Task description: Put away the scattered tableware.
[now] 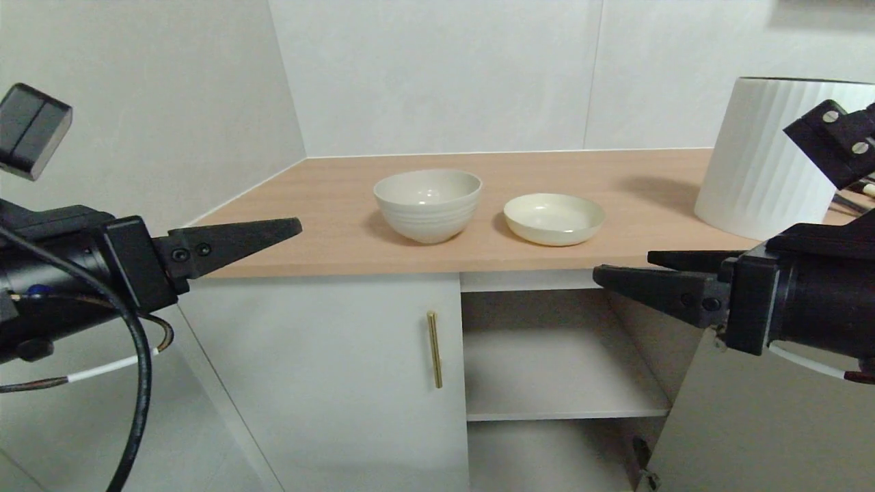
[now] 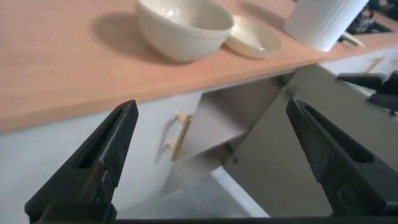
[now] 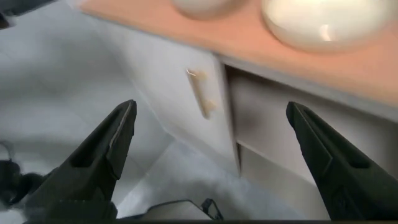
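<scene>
Both spread wide and empty: left gripper (image 1: 292, 229) and right gripper (image 1: 623, 266), near the wooden countertop (image 1: 328, 205) edge; ribbed bowl (image 1: 427, 205) just left of shallow dish (image 1: 554, 219).

Glossy ceramic bowl (image 1: 427, 203) and dish (image 1: 554, 217); matt wood-grain counter (image 1: 328, 205); brass-coloured metal handle (image 1: 435, 348).

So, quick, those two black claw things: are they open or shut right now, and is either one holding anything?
Left gripper: open, holding nothing.
Right gripper: open, holding nothing.
</scene>
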You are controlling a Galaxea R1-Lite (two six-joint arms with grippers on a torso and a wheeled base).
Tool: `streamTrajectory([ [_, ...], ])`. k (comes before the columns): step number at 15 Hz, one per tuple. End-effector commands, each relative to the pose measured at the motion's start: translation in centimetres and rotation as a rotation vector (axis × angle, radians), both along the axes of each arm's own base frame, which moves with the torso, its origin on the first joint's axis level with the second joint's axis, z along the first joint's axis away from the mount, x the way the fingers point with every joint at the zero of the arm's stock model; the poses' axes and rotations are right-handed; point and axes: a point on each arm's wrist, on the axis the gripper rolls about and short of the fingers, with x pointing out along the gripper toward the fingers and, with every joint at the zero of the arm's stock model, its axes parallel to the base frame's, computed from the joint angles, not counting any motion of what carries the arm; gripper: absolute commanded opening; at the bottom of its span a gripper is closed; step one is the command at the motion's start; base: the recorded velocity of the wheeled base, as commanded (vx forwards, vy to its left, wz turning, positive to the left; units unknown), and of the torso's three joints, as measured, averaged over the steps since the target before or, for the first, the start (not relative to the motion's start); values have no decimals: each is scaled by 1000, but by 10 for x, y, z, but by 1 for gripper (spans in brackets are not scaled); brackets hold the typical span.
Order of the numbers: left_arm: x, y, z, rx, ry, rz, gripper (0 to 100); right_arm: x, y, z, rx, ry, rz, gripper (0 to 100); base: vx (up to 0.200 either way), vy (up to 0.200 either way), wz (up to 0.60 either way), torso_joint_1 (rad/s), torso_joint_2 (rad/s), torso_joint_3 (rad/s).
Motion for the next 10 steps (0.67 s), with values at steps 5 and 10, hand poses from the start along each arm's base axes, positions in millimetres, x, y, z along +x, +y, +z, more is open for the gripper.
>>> streamTrajectory([
  [5, 52, -20, -14, 55, 165, 18, 100, 12, 8, -4, -19, 20, -6, 100, 0, 0, 0, 157, -480, -299],
  [10, 58, -41, -10, 97, 257, -54, 100, 32, 10, -5, -9, 9, -55, 100, 0, 0, 0, 171, -431, -263],
])
